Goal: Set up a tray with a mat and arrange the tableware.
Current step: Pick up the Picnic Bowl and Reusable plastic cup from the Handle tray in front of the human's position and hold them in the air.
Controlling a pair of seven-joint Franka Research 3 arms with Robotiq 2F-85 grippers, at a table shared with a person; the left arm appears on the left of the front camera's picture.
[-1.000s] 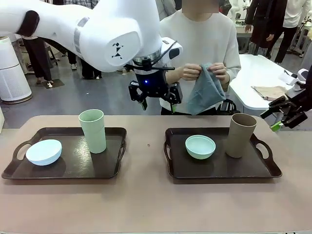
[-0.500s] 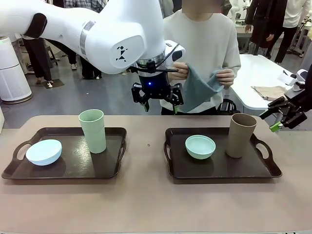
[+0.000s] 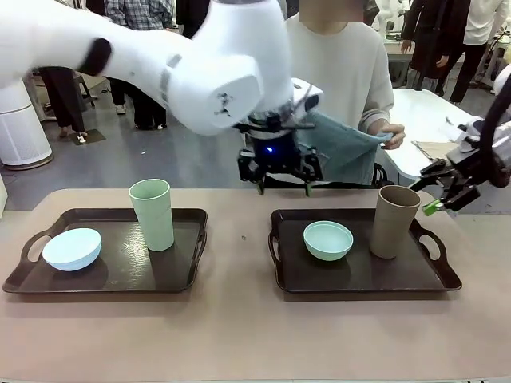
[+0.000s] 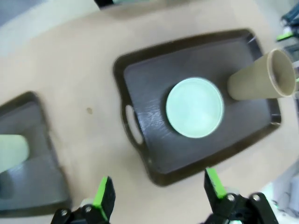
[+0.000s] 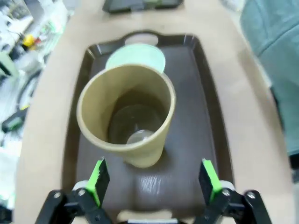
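Tan cup (image 5: 126, 116) near wide-open right tool (image 5: 153, 176)

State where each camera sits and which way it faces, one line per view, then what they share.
Front: fixed on the robot's side, facing across the table at the person; shows left gripper, right gripper, both open.
Left wrist: looking down at the mint bowl; own green-padded fingers at bottom.
Right wrist: looking down into the tan cup; own fingers at bottom.
Shared: all three show the mint bowl, tan cup and right tray.
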